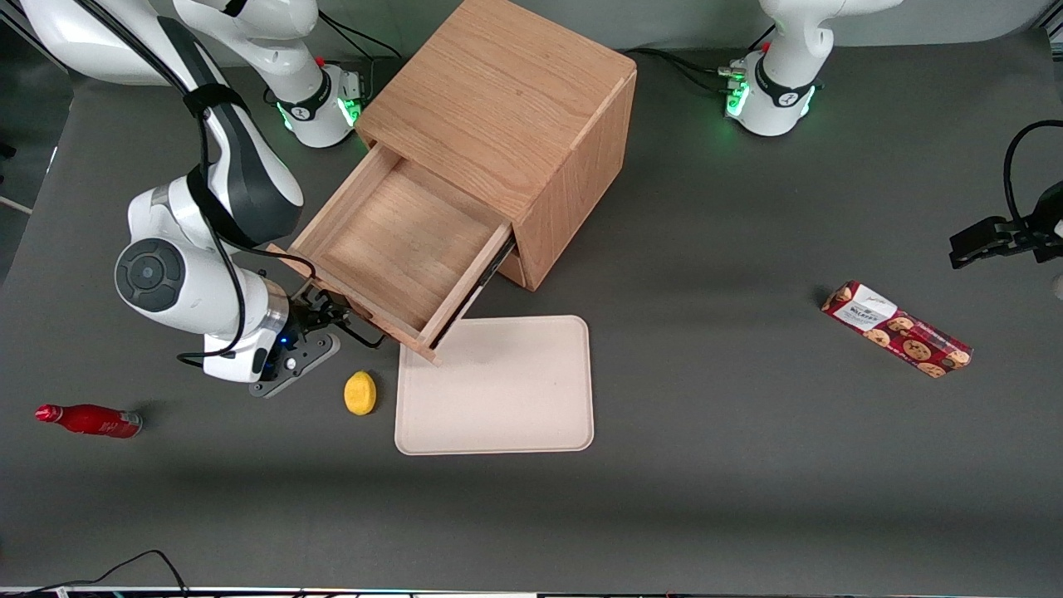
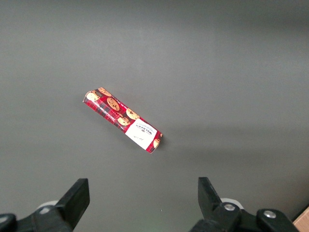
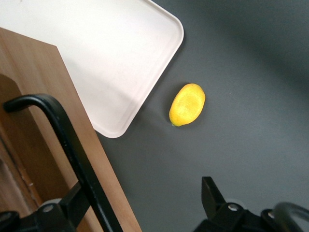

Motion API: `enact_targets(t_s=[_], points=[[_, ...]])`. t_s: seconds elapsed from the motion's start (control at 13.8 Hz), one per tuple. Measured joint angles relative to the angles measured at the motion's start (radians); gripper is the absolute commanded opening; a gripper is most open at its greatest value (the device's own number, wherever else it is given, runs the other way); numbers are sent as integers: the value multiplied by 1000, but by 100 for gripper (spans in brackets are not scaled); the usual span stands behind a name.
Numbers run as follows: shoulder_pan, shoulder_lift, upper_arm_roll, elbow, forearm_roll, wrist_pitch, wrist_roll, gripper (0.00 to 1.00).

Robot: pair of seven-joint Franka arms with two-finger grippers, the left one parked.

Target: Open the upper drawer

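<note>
Upper drawer (image 1: pixel 399 249) stands pulled out.
My gripper (image 3: pixel 140 203) is spread around its black handle (image 3: pixel 63 145), near the lemon (image 1: pixel 360 392) and tray (image 1: pixel 498 415).

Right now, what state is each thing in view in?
upper drawer: pulled well out, nothing inside
handle: between the pincer's fingers
pincer: open, at the drawer front
tray: flat, nothing on it
lemon: loose beside the tray
red bottle: lying down
cookie pack: lying flat
</note>
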Motion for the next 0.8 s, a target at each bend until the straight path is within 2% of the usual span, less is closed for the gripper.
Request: enact_targets(t_s=[0.8], points=[[0, 21, -18, 33, -2, -10, -22, 100]])
